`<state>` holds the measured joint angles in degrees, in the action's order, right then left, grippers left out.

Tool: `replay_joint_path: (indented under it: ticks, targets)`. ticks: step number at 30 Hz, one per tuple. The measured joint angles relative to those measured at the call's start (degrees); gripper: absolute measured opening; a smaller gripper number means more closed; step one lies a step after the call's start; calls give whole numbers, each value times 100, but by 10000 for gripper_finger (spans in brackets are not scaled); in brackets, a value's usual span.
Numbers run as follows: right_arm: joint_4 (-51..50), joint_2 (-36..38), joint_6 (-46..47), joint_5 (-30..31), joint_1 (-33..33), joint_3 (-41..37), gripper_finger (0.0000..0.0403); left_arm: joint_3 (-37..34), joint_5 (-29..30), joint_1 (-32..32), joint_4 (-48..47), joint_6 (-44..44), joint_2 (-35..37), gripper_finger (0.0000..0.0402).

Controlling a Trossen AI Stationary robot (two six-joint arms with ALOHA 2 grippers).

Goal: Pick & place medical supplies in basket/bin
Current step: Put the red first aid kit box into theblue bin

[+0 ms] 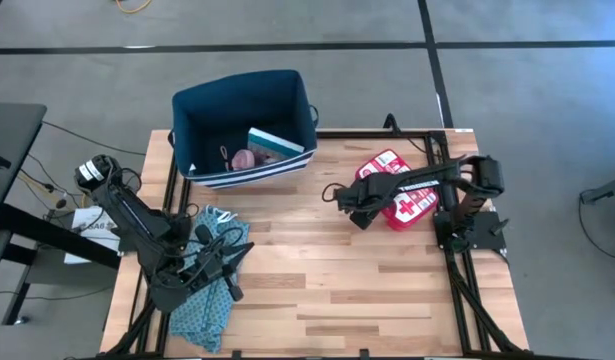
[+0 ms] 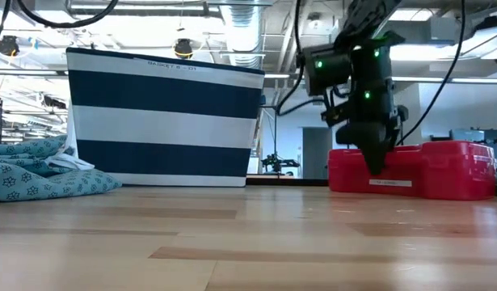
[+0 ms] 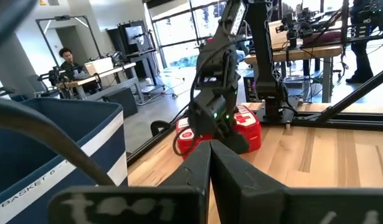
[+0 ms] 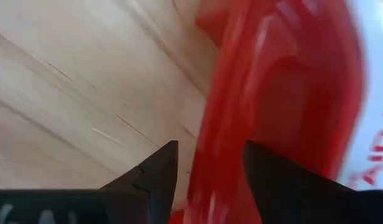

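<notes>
- Near the right edge of the tabletop, toward the far side, lies the red first-aid case (image 1: 400,190), flat on the wood with its white print up.
- The right gripper (image 1: 359,213) hangs low at the case's left end; its wrist view shows the two fingers parted, with the case's rounded red edge between them and nothing clamped yet.
- The navy bin (image 1: 244,128) stands at the far edge, left of centre, well apart from the case. A pink round roll (image 1: 243,159) and a teal-edged box (image 1: 274,146) already lie inside.
- The left gripper (image 1: 234,258) waits near the front left corner over the teal patterned cloth (image 1: 209,300), fingers pressed together and empty.
- Step in hand, as I judge it: closing in to grasp the case.
- Next move calls for settling the fingers squarely astride that edge, closing firmly, then lifting clear before carrying it across to the bin. A grip on the curved rim alone could slip.
</notes>
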<state>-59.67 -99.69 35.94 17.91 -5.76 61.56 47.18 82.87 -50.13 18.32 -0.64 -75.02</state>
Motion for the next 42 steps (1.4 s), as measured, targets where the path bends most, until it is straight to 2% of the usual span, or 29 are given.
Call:
replay_joint_path:
  ticks: [5,14,20,25,29,33,37,39,42]
  targets:
    - [-6,-267,-42,14,0,1,146,0,2,0,-4,25,0,0]
    - [-216,-221,-160,-17,299,92,42,0,7,0,-2,44,0,0]
    - [-593,-222,-68,-34,928,571,42,-2,4,-16,94,107,0,0]
    - [-796,-222,230,-47,1738,1220,42,-2,7,-86,290,456,2,0]
    - [-678,-222,323,-436,2402,1881,45,-2,9,-140,532,800,2,0]
    - [-364,-222,311,-404,3045,2544,44,-2,-263,-211,673,883,2,0]
    - [-64,-222,-241,433,3480,3430,46,-2,-658,-256,886,1045,2,0]
    - [-87,-222,-739,1131,3569,3863,46,-2,-903,-256,866,992,2,0]
    - [-54,-222,-1527,2415,3517,4482,47,-2,-1646,-256,826,740,2,0]
